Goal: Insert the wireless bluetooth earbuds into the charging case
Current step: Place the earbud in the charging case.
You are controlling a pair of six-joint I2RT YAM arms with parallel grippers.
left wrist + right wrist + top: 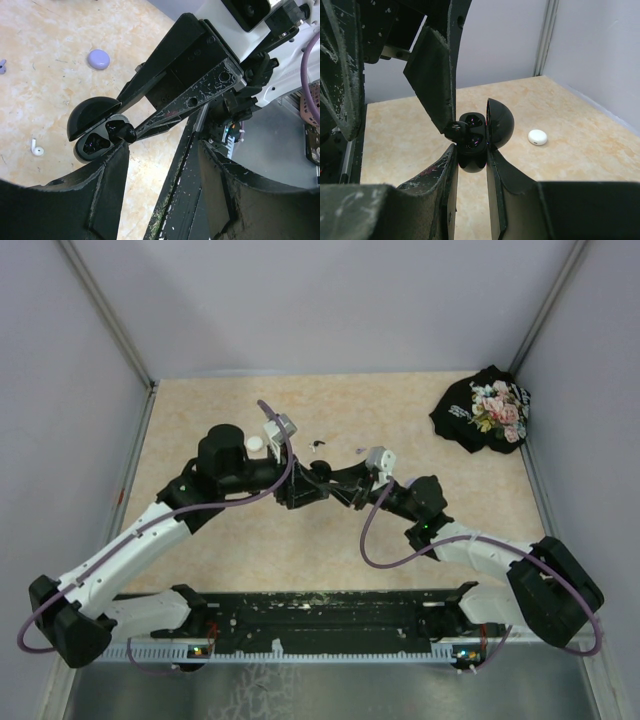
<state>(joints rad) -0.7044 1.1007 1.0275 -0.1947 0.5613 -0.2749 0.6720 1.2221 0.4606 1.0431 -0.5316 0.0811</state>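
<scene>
One black earbud (120,132) sits half-seated in the open charging case (92,117) my right end effector (471,151) clenches, lower left of the frame; my left end effector (165,150) is released. A white earbud (36,148) lies loose.

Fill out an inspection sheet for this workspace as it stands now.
Surface: beige marbled tabletop, no spills seen.
Job's things: black charging case, lid open; black earbud at its rim; white earbud loose on the tabletop.
Clutter: lavender case, white case, floral black cloth.
Grippers: right gripper shut on the black charging case; left gripper open, one fingertip at the black earbud.
Cables: purple cables loop along both arms.
Surroundings: pale enclosure walls; a pink basket and other items beyond the table edge.
</scene>
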